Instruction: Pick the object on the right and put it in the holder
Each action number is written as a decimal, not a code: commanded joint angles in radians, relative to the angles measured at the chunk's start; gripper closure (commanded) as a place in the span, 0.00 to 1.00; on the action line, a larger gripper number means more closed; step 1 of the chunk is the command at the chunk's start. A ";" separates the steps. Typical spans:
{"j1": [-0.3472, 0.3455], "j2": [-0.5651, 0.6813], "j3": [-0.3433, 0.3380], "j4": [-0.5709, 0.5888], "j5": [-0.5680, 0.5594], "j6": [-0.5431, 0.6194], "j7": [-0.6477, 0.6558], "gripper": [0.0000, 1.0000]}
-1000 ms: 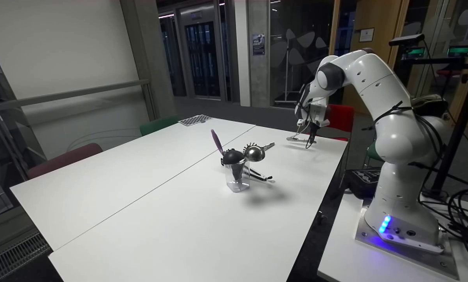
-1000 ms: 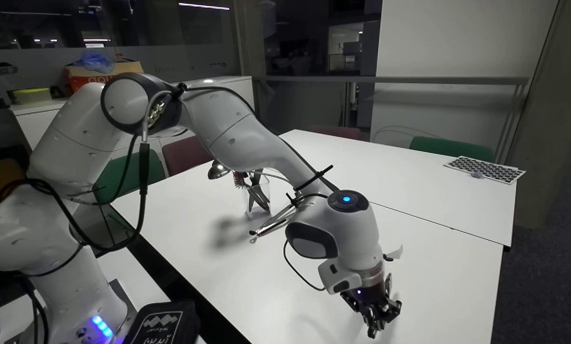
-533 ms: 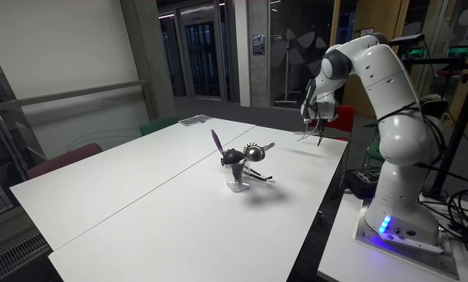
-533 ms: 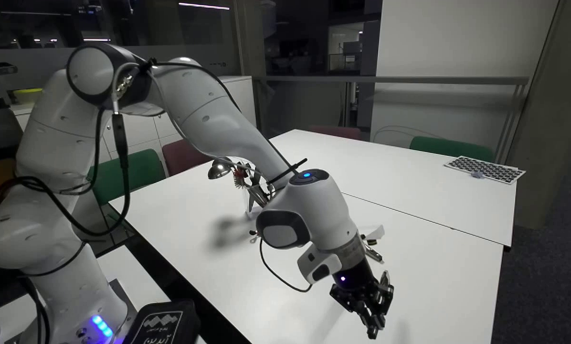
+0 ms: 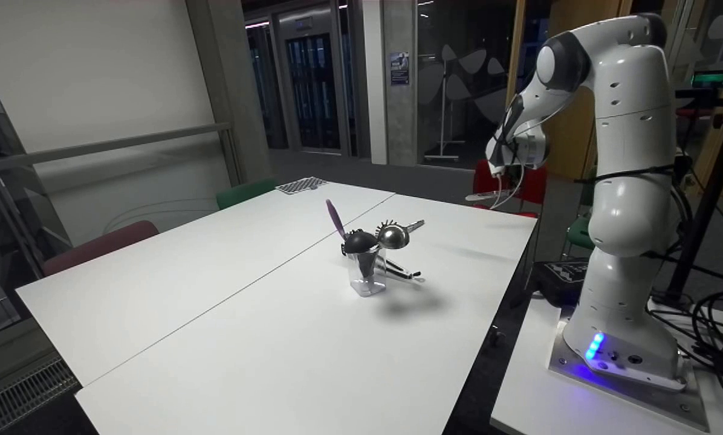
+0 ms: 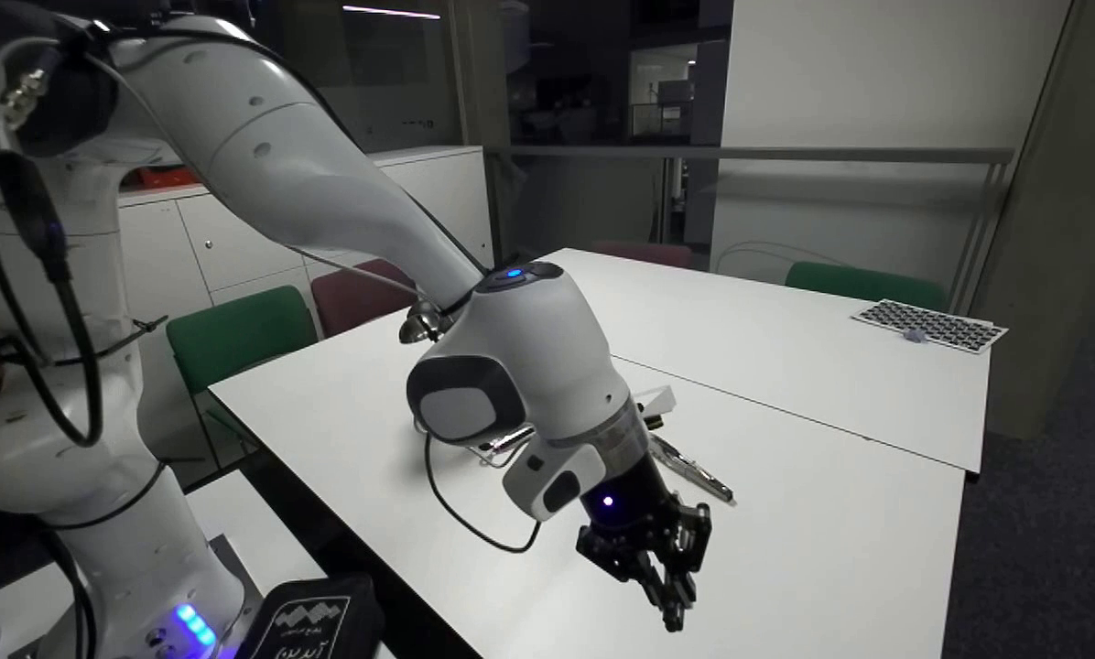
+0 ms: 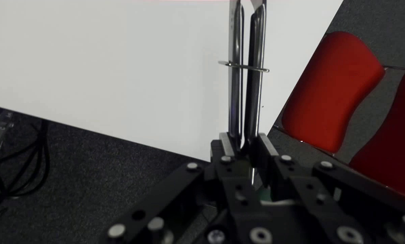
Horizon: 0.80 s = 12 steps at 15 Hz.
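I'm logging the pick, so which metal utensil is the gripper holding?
The tongs with a ring across both arms, clamped in the gripper; the ladle and black-ended utensil are by the holder.

Dim light overall | soft-edged shadow (image 5: 411, 302) on broad white tabletop (image 5: 313, 350) beside clear squarish plastic cup (image 5: 367, 289) | blue lights (image 5: 595, 346) glowing on white robot base (image 5: 630, 317) | wrist view: glints along slim silver metal tongs (image 7: 234, 95)

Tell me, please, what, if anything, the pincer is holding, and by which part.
The pincer holds a shiny, two-armed metal utensil by one end, the lower one in the wrist view.
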State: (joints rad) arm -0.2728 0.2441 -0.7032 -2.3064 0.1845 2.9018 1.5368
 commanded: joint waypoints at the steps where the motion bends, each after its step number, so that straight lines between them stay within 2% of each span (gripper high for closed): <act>1: 0.036 -0.176 -0.075 -0.081 -0.120 -0.046 -0.033 0.95; 5: 0.015 -0.347 -0.044 -0.114 -0.113 -0.161 -0.182 0.95; 8: 0.016 -0.424 -0.037 -0.120 -0.119 -0.222 -0.219 0.95; 9: -0.051 -0.438 0.031 -0.120 -0.099 -0.242 -0.245 0.95; 12: -0.097 -0.477 0.092 -0.126 -0.093 -0.282 -0.266 0.95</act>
State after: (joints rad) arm -0.3063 -0.1577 -0.6831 -2.4003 0.0843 2.6590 1.3167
